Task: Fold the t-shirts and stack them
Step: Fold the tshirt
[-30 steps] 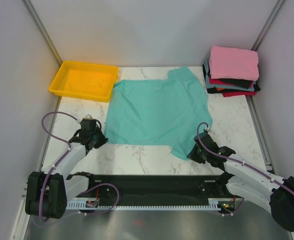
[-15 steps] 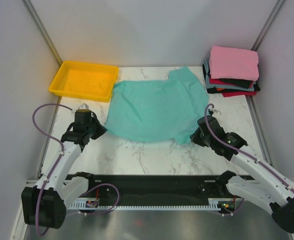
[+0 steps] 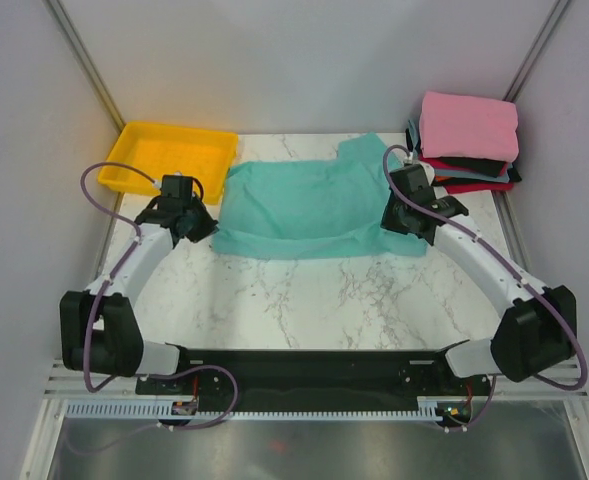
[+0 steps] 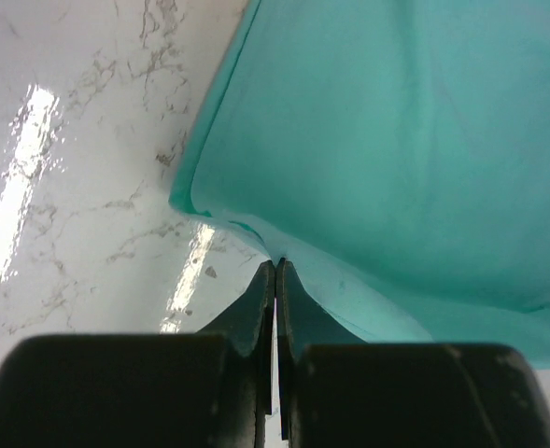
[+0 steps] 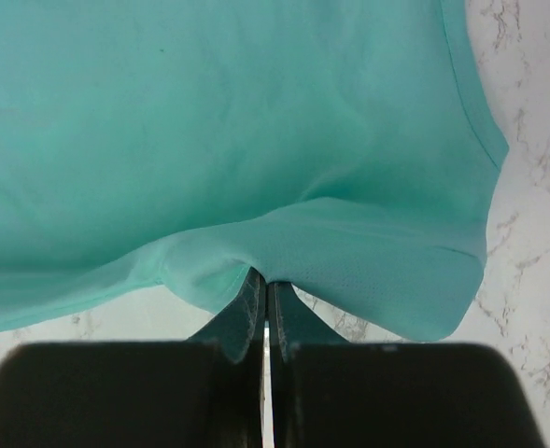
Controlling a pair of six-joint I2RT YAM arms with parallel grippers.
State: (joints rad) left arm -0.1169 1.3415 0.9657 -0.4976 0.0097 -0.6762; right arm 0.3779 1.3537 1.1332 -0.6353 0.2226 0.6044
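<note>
A teal t-shirt [image 3: 304, 200] lies across the middle of the marble table, its near part lifted and doubled toward the back. My left gripper [image 3: 206, 228] is shut on the shirt's left near corner; the left wrist view shows the closed fingertips [image 4: 275, 269] pinching the teal cloth [image 4: 396, 140]. My right gripper [image 3: 395, 222] is shut on the right near corner, and in the right wrist view its tips [image 5: 265, 282] pinch a fold of the cloth [image 5: 237, 121]. Folded t-shirts are stacked at the back right, a pink one [image 3: 468, 124] on top.
A yellow plastic tray [image 3: 169, 158] sits at the back left, close to the left arm. Grey walls close in both sides and the back. Bare marble [image 3: 304, 300] lies between the shirt and the arm bases.
Both grippers have travelled from near the front edge toward the back, dragging the shirt's near hem with them. The shirt now spans much less from front to back.
</note>
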